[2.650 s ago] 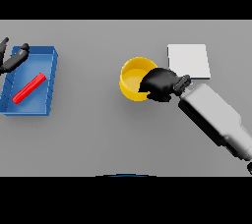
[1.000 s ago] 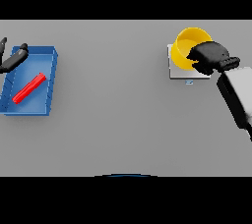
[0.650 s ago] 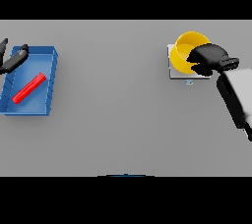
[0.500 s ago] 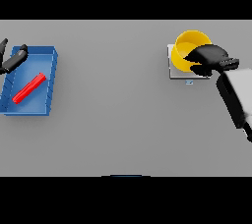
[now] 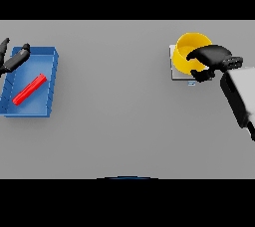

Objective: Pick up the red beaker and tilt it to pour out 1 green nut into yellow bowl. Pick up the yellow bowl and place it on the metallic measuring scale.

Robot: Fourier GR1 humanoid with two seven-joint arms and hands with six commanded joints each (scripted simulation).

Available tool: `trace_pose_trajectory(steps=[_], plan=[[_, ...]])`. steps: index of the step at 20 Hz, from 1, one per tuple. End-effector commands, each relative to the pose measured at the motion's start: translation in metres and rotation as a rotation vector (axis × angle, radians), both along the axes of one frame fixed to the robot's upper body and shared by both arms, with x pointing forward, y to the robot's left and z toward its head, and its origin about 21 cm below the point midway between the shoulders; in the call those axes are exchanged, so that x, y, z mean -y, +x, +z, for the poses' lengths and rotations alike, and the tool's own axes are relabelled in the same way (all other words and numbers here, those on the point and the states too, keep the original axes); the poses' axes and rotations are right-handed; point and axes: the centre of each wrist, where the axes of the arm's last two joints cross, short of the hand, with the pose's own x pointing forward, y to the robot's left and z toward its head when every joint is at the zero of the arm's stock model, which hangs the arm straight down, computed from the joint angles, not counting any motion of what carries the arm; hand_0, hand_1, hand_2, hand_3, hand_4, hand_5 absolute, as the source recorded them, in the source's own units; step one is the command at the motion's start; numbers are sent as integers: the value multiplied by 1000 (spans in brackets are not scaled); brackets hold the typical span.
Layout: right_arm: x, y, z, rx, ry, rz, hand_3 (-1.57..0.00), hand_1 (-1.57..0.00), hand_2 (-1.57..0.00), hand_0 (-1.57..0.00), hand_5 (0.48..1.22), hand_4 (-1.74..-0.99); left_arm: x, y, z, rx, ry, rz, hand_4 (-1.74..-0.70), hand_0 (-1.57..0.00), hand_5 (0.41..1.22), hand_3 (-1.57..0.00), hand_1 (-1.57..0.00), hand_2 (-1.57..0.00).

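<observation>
no writing or label can be read anywhere. the yellow bowl (image 5: 188, 52) sits on the metallic scale (image 5: 175, 74) at the far right of the grey surface (image 5: 114, 111); most of the scale is hidden under it. the right hand (image 5: 211, 57) curls round the bowl's right rim. the red beaker (image 5: 29, 89) lies in the blue tray (image 5: 50, 79) at the left. the left hand (image 5: 13, 59), fingers straight, is cut off by the left edge.

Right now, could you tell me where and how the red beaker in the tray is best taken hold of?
Grip the red beaker around its middle, from above. It lies flat and slanted in the blue tray, so the left hand should close across its narrow width.
</observation>
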Motion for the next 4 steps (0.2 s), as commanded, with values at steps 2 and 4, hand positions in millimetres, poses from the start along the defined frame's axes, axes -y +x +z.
trace_pose_trajectory(steps=[2,4], plan=[[1,-2,-4,-16,-5,-19,-323,-99,-161,-61,785,-1422,1,-1,-4,-6,-1,-3,-719,1,696,1,1,1],[4,-4,-4,-16,-6,-38,-272,-63,-103,-39,759,-1410,1,-2,0,3,6,0,-720,1,693,1,1,1]])
